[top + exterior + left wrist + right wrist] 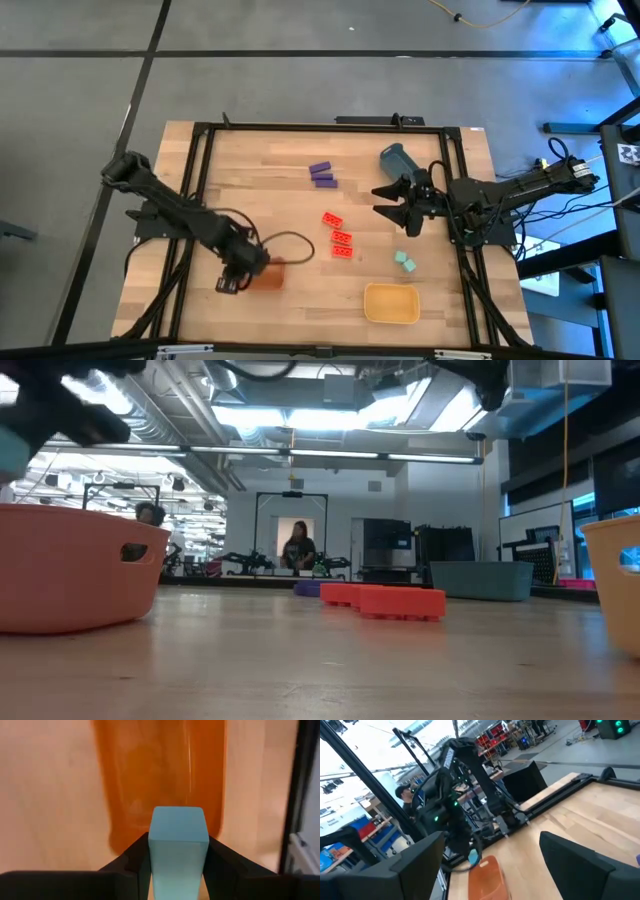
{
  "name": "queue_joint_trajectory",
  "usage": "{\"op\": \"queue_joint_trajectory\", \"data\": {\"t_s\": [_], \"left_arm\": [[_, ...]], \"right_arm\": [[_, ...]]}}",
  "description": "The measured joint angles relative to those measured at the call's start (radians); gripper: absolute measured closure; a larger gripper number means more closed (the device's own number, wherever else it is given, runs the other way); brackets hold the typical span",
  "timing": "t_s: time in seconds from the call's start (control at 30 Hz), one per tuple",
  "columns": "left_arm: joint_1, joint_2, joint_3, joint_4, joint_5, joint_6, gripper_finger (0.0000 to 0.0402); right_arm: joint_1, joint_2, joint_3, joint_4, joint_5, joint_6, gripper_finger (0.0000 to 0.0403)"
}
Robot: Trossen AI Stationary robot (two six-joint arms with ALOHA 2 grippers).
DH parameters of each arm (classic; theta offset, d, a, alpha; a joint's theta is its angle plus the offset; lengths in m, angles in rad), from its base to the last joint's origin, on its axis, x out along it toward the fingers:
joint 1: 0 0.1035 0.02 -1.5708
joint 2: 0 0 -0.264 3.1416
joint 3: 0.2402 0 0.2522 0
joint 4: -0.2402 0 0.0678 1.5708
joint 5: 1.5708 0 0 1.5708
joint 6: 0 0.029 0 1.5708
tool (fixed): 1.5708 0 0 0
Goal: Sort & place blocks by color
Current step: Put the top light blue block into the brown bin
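My left gripper [243, 272] hovers over an orange tray [270, 277] near the table's front left, shut on a pale teal cube [178, 845]. The right wrist view also shows that cube [474, 857] above the tray [487, 879]. Two more teal cubes [404, 262] lie flat on the table, right of centre. Three red studded bricks [338, 236] sit in a row at the middle. Three purple bars [321, 174] lie farther back. My right gripper [386, 201] waits open above the table's right side, beside the blue-grey tray. My left gripper pinches the teal cube between its two fingers [131, 859], one on each opposite side face [154, 854]. The fingers point down from above. The cube is lifted clear and hangs upright over the orange tray [160, 775].
A yellow tray [391, 303] sits near the front edge, right of centre. A blue-grey tray [395, 160] lies at the back right. A black frame [300, 127] borders the table. A cable [295, 245] loops beside my left gripper. People stand in the room beyond [298, 547].
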Motion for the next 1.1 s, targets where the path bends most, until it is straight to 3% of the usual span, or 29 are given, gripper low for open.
{"op": "queue_joint_trajectory", "data": {"t_s": [0.23, 0.67, 0.9, 1.1], "left_arm": [[-0.01, 0.131, 0.0, 0.173, -0.006, 0.038, 0.0276], [0.006, 0.233, -0.001, 0.171, -0.008, 0.138, 0.0274], [0.009, 0.233, -0.001, 0.165, -0.026, 0.133, 0.0216], [0.035, 0.213, 0.005, 0.146, 0.033, 0.133, 0.0197]], "right_arm": [[0.0, 0.0, 0.0, -0.005, 0.0, -0.004, 0.0072], [0.0, 0.0, 0.0, -0.014, 0.0, -0.004, 0.0072], [0.0, 0.0, 0.0, -0.031, 0.0, -0.004, 0.0072], [0.0, 0.0, 0.0, -0.041, 0.0, -0.004, 0.0072]]}}
